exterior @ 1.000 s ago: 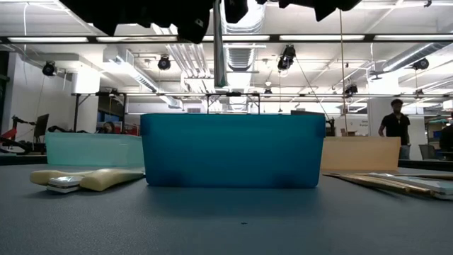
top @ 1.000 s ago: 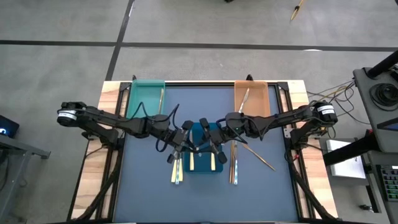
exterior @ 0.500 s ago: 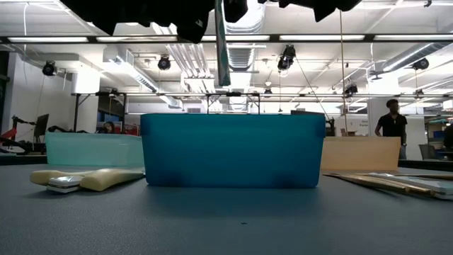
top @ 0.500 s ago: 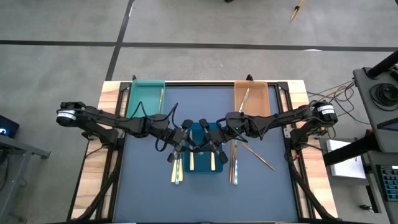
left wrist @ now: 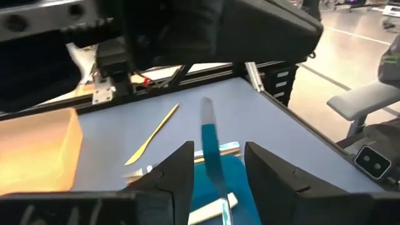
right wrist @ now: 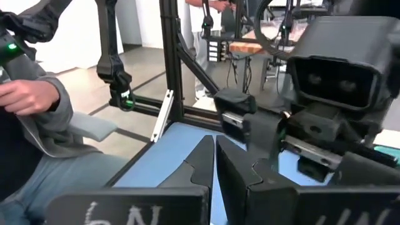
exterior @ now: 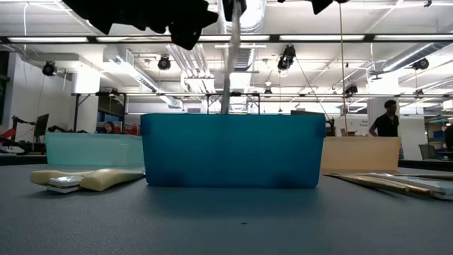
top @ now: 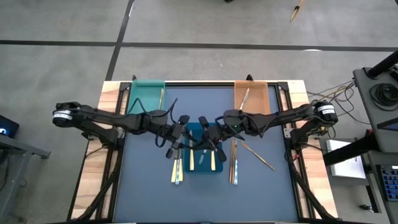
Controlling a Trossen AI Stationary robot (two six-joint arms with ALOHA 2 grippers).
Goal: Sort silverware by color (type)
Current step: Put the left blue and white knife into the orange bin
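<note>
Dark blue-grey table mat (top: 149, 186) carries cream-handled utensils (top: 176, 169) nearest front edge, left of blue tray (top: 202, 167); gold-tan and silvery utensils (top: 233, 168) lie right of it. Two cream-handled pieces (top: 212, 159) rest inside blue tray. Left gripper (top: 181, 132) hovers over tray's left side, fingers apart. Right gripper (top: 208, 134) over tray, fingers together on nothing; slim pale utensil (exterior: 229, 71) upright between left gripper's fingers. Teal tray (top: 147, 96) and orange tray (top: 251, 98) sit at far corners, each holding utensil.

Robotics lab, exposed ceiling ducts (exterior: 244, 18), strip lights (exterior: 322, 37), aluminium-frame rigs (right wrist: 172, 69)
</note>
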